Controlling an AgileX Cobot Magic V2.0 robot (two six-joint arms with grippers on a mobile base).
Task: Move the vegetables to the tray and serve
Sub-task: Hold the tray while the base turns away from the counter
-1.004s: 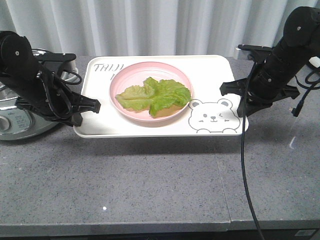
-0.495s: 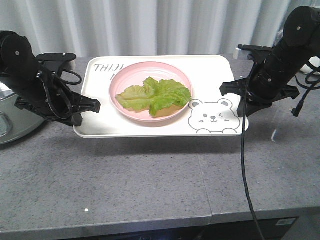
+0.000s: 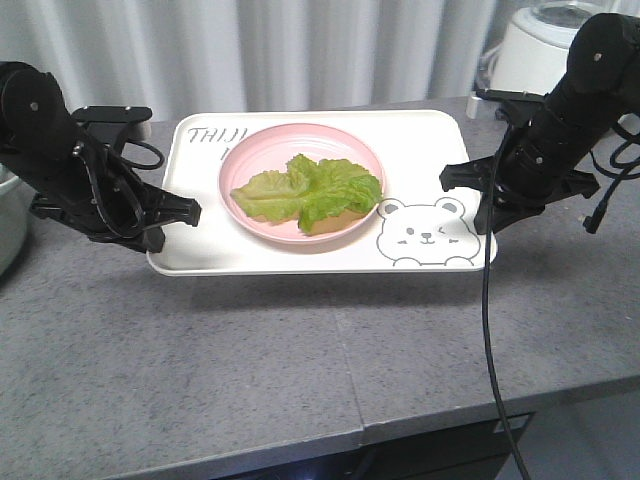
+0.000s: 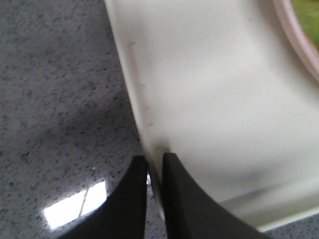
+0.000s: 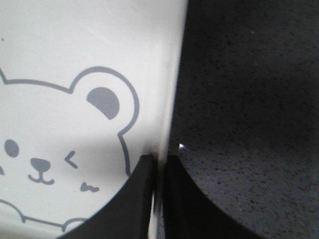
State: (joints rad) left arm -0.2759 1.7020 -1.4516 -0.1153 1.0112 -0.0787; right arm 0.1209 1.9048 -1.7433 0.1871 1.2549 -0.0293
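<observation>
Grey speckled stone makes up the countertop (image 3: 300, 360), polished enough to throw back a bright glint in the left wrist view, with a pale pleated curtain (image 3: 300, 50) behind it and a white rounded appliance (image 3: 540, 45) in the upper right of the frame.

At the middle of the front view sits the tray (image 3: 420, 150), smooth cream plastic with rounded corners, a thin raised rim, grey lettering and a winking bear drawn on it. A round pink plate (image 3: 300, 138) rests on it, and the lettuce (image 3: 320, 190) lies on that plate: crinkly, limp, glossy leaves, paler toward the left of the frame.

The left gripper (image 4: 154, 163) is clenched on the tray's rim at its left-hand edge, dark curved fingers pinching the thin lip from both sides. The right gripper (image 5: 158, 162) grasps the opposite rim the same way, just beside the bear's ear.

With the greens loaded and a soft shadow under the tray, it looks held just off the counter, so the serving carry seems to be in hand. That calls for both arms travelling together at matched height and spacing; the slick rim could slip from so narrow a pinch, and any tilt may slide the plate.
</observation>
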